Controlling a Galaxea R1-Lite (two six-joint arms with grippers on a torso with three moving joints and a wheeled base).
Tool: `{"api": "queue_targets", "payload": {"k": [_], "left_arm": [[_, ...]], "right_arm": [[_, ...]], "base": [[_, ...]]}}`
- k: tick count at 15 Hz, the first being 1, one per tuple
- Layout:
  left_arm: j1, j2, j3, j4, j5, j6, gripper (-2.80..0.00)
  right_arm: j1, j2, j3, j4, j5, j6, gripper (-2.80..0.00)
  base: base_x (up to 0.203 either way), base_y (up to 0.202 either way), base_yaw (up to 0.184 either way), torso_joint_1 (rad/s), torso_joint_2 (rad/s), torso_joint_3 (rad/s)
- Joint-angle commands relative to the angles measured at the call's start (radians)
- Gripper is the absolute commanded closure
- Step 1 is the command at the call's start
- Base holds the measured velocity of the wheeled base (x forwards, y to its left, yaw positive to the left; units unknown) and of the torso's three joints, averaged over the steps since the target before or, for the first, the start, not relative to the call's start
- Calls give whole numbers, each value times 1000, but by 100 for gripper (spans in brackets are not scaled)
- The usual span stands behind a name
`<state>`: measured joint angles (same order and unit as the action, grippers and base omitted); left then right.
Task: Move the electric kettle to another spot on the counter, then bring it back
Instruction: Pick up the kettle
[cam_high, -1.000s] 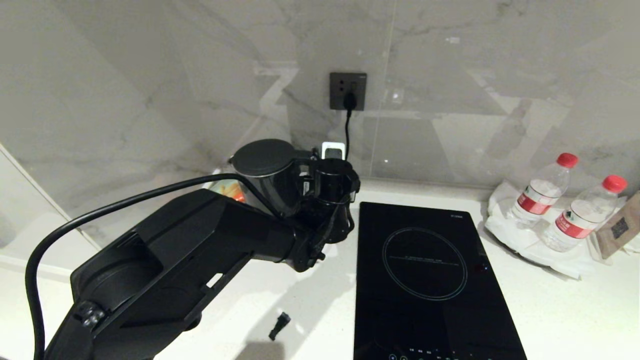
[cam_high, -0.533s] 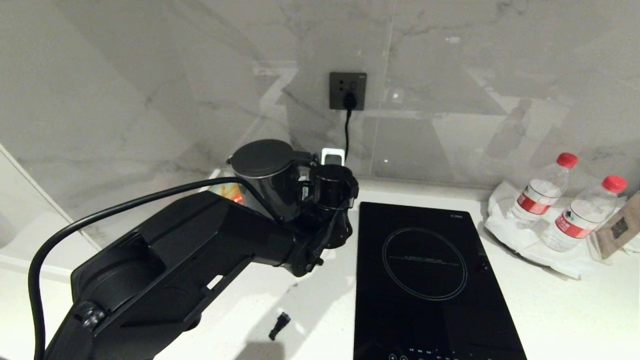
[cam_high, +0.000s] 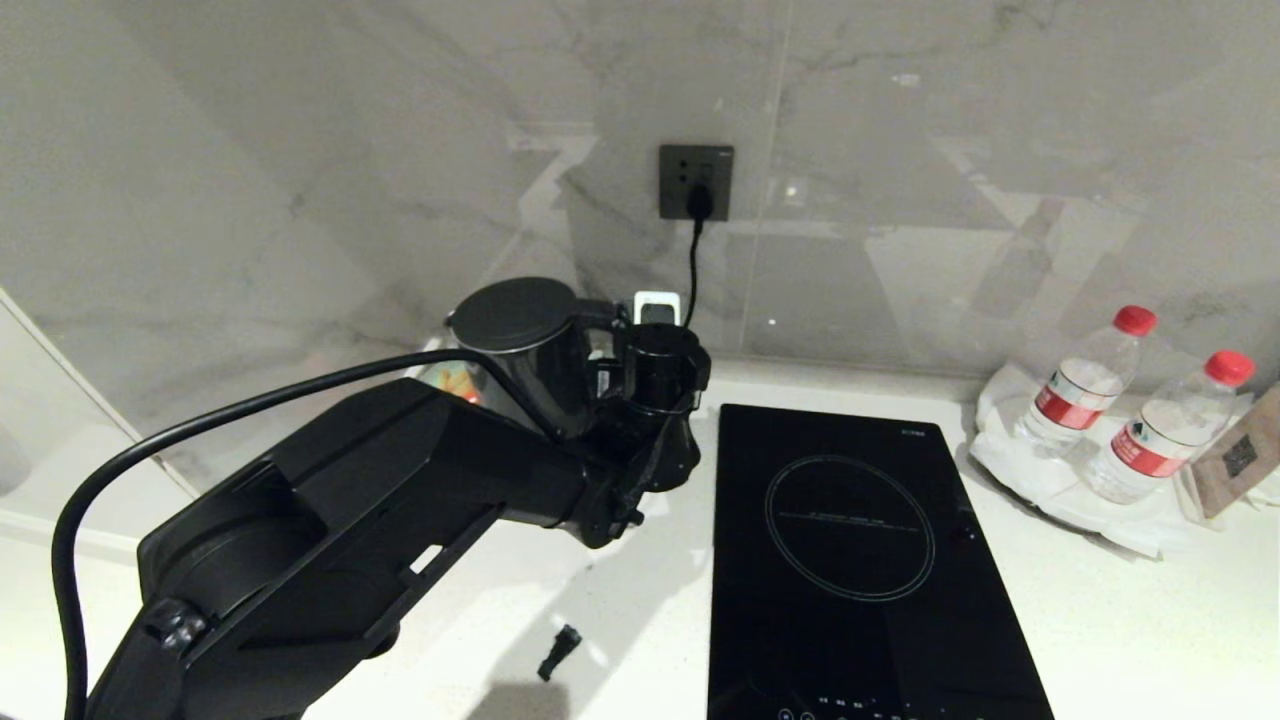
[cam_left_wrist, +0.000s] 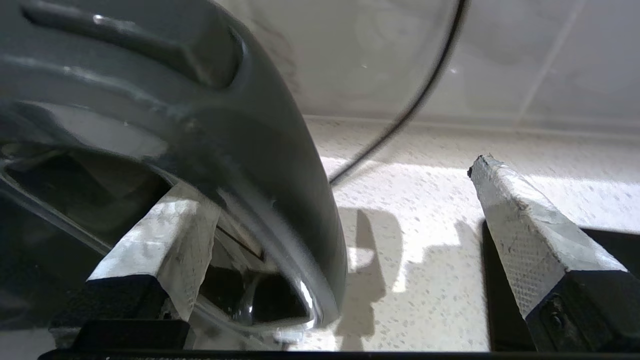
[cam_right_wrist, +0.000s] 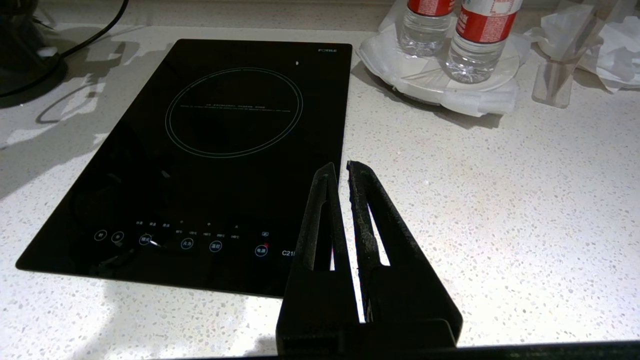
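Note:
The electric kettle (cam_high: 520, 340), glossy black with a flat lid, stands at the back of the white speckled counter (cam_high: 1100, 620), left of the hob. My left arm (cam_high: 400, 480) reaches to it from the left. In the left wrist view my left gripper (cam_left_wrist: 337, 175) is open and the kettle's loop handle (cam_left_wrist: 280, 200) lies between its fingers, close against one taped finger (cam_left_wrist: 160, 235) and well apart from the other. My right gripper (cam_right_wrist: 340, 166) is shut on nothing and hangs over the counter at the hob's right edge.
A black glass hob (cam_high: 850, 540) lies in the middle. Two water bottles (cam_high: 1085, 375) stand on a white tray at the right. A cord runs from the wall socket (cam_high: 695, 180) down behind the kettle. A small black piece (cam_high: 558, 650) lies on the counter in front.
My left wrist and the kettle's top have shifted slightly to the left. The left gripper stays open. The right arm has not moved.

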<state>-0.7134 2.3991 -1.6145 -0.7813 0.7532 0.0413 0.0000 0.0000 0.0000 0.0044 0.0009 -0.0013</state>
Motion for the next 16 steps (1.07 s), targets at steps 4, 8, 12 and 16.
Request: {"api": "queue_targets", "payload": {"k": [4, 8, 12, 16], "left_arm": [[-6, -27, 26, -9, 12, -3, -280], [-5, -38, 41, -15, 11, -14, -280], [-6, -43, 24, -13, 11, -14, -280], [-4, -41, 25, -13, 11, -14, -280]], "right_arm": [[0, 2, 0, 0, 1, 0, 0], [0, 2, 0, 0, 1, 0, 0], [0, 2, 0, 0, 1, 0, 0], [0, 2, 0, 0, 1, 0, 0]], "base": [[0, 0, 0, 0, 0, 0], [0, 0, 0, 0, 0, 0], [0, 0, 0, 0, 0, 0], [0, 0, 0, 0, 0, 0]]}}
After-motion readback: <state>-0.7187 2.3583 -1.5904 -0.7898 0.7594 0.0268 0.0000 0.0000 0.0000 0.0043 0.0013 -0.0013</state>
